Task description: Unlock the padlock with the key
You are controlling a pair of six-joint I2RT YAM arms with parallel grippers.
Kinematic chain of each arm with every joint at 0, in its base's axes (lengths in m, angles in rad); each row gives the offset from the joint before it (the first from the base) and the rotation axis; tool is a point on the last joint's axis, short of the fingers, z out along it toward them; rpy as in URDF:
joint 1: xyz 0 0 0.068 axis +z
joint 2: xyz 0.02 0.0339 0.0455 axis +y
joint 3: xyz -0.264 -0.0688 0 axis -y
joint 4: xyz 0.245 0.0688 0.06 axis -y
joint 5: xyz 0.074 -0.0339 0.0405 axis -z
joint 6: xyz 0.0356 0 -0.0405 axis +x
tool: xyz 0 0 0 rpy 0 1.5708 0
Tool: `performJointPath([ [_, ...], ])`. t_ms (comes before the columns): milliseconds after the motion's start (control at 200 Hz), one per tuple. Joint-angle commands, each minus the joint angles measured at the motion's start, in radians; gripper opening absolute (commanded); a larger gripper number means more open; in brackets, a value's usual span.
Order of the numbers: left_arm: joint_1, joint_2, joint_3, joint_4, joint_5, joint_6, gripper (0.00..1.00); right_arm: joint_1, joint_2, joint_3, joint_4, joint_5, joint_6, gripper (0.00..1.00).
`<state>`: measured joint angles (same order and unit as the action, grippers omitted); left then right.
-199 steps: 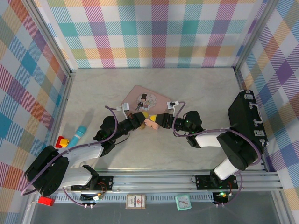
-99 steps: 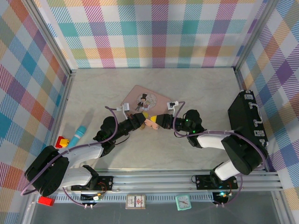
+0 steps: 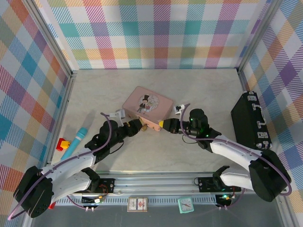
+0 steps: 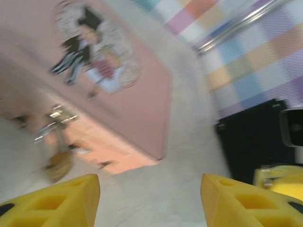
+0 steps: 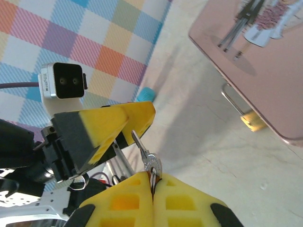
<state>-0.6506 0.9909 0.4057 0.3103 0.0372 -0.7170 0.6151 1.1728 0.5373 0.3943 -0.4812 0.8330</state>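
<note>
Padlock (image 5: 251, 121) is hanging from the clasp on the near side of the pink tin (image 3: 147, 105), near the middle of the desk, with its shackle toward the tin's wall. Right jaws are clenching the key (image 5: 149, 163) by its head. The blade is sticking out past the yellow fingers (image 5: 118, 203), clear of the desk and apart from the padlock. Left jaws are standing released, nothing between the fingers (image 4: 57, 201), facing the padlock from the left.
</note>
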Motion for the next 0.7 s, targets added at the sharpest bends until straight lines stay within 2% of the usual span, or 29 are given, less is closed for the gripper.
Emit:
performJointPath([
  [0,0.008,0.061,0.013,-0.116,-0.07,0.063,0.58,0.001,-0.019,-0.012,-0.116,0.02,-0.068,0.0],
  [225,0.006,0.303,0.028,-0.012,-0.063,0.069,0.59,0.052,0.042,-0.022,-0.083,0.024,-0.074,0.0],
  [485,0.006,0.473,0.08,0.089,-0.045,0.09,0.57,0.129,0.243,0.06,-0.088,0.058,-0.107,0.0],
  [695,0.006,0.586,0.123,0.171,-0.022,0.103,0.57,0.12,0.35,0.172,-0.177,0.186,-0.187,0.0],
])
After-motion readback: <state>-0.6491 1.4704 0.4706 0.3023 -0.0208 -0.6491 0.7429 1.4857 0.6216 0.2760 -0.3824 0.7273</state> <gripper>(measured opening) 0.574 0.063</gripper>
